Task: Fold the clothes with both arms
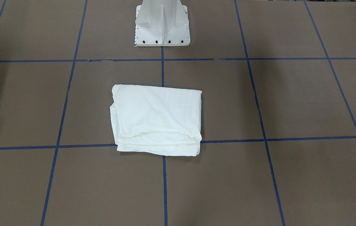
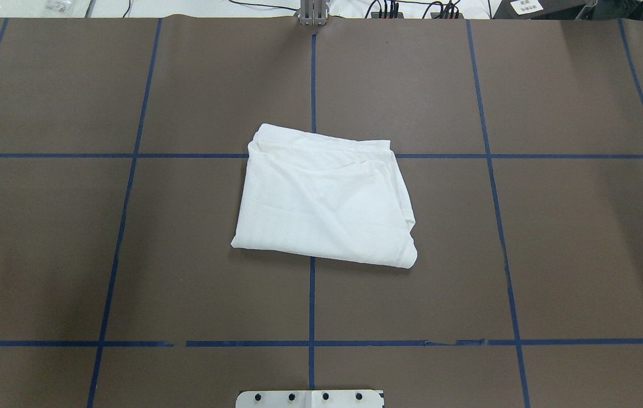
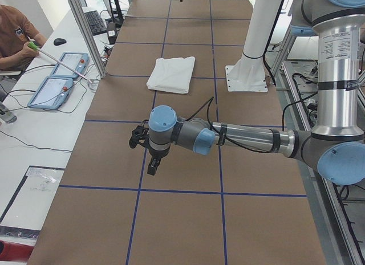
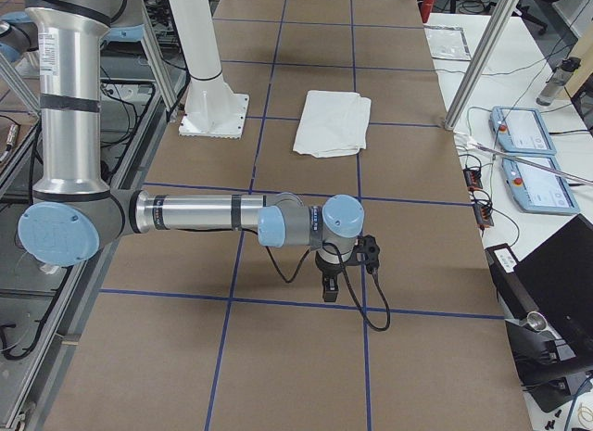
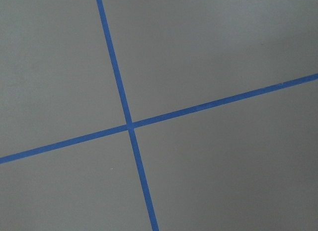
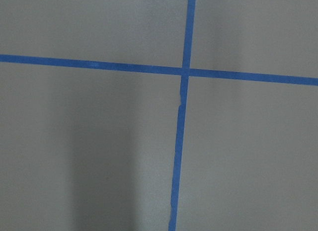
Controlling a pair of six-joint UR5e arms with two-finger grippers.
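Plain white T-shirt on brown table gridded with blue tape lines.

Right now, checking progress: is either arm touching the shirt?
No, the overhead view shows the folded shirt lying alone, nothing touching it.

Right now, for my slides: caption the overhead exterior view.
Folded white T-shirt on the brown table, lying over crossing blue tape lines.

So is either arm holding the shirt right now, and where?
No. The folded T-shirt lies alone on the table; the left gripper and right gripper hang well away from it.
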